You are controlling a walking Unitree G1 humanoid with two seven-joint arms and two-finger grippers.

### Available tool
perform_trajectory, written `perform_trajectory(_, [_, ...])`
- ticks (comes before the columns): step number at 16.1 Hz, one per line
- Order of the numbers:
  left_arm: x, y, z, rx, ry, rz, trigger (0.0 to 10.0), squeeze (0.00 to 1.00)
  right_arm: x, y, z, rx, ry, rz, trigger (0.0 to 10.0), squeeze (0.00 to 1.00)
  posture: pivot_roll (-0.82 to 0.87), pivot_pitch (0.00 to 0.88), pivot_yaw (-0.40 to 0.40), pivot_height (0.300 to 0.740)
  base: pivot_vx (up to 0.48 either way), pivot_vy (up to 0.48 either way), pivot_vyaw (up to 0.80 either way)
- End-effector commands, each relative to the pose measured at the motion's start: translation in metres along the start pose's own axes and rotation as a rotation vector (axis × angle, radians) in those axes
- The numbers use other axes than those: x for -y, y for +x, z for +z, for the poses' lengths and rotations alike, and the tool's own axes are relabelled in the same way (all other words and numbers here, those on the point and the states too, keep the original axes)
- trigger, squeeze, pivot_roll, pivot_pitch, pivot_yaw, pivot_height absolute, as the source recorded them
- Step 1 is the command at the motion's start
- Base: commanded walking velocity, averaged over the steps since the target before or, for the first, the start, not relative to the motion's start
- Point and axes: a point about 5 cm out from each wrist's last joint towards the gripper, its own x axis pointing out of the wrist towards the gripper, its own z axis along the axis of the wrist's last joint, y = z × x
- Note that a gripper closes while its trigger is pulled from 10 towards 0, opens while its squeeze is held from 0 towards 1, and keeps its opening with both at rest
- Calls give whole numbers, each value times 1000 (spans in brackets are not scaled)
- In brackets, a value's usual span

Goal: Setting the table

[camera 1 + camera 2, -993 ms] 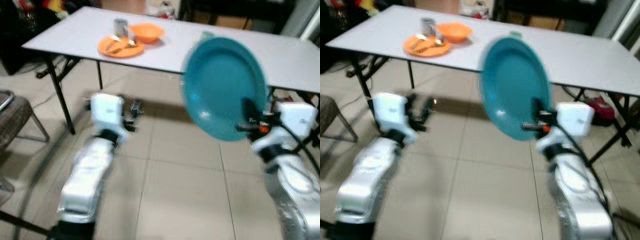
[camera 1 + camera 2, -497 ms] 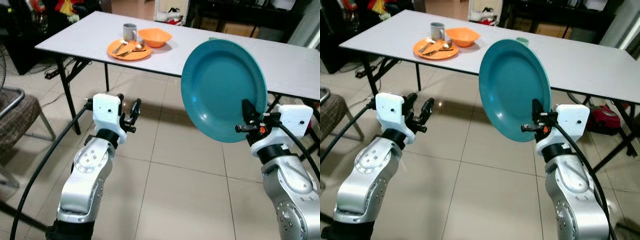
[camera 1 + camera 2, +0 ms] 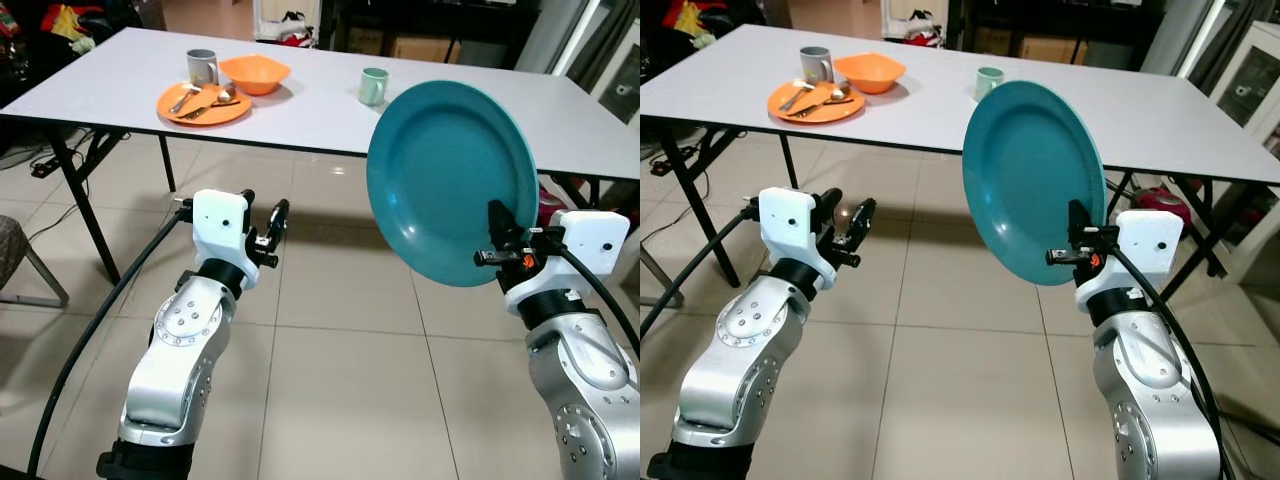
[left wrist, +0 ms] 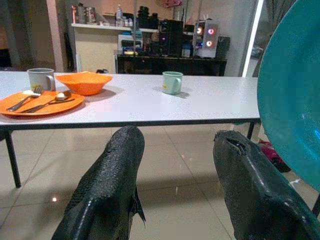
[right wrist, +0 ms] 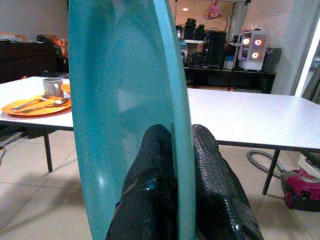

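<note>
Holding one teal plate [image 3: 450, 180] upright on edge in our right claw [image 3: 497, 245], fingers clamped on its lower rim, one on each face (clear in the right wrist view). Plate is up in the air in front of the tabletop [image 3: 300, 100], over the tiled floor [image 3: 340, 380], not touching anything else

Left claw [image 3: 265, 225] is empty, its two fingers [image 4: 107, 190] spread apart, pointing toward the tabletop, above its height and short of its near edge

Count on the tabletop:
- one orange plate [image 3: 203, 102] near the left end, with what look like three pieces of cutlery [image 3: 200, 98] lying on it; we can't tell exactly which from here
- one orange bowl [image 3: 255, 73] just behind that plate, touching or nearly so
- one grey mug [image 3: 201, 67] just beside the bowl, at the plate's far edge
- one pale green cup [image 3: 373, 85] standing alone, well apart from the orange set, nearer the middle

One red vacuum cleaner [image 3: 1155, 198] on the floor under the tabletop's right side
</note>
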Motion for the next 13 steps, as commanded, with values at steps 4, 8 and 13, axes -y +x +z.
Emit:
perform_trajectory(4, [1, 0, 2, 3, 8, -8, 10000, 0, -4, -1, 7, 32, -6, 19, 10000, 0, -33, 0, -73, 740, 397, 0, 0])
perform_trajectory(8, [1, 0, 2, 1, 8, -13, 10000, 0, -4, -1, 6, 29, -6, 23, 10000, 0, -34, 0, -71, 740, 424, 0, 0])
perform_trajectory(13, [1, -1, 1, -1, 9, -15, 10000, 0, -5, -2, 5, 22, -3, 28, 10000, 0, -35, 0, -72, 740, 425, 0, -223])
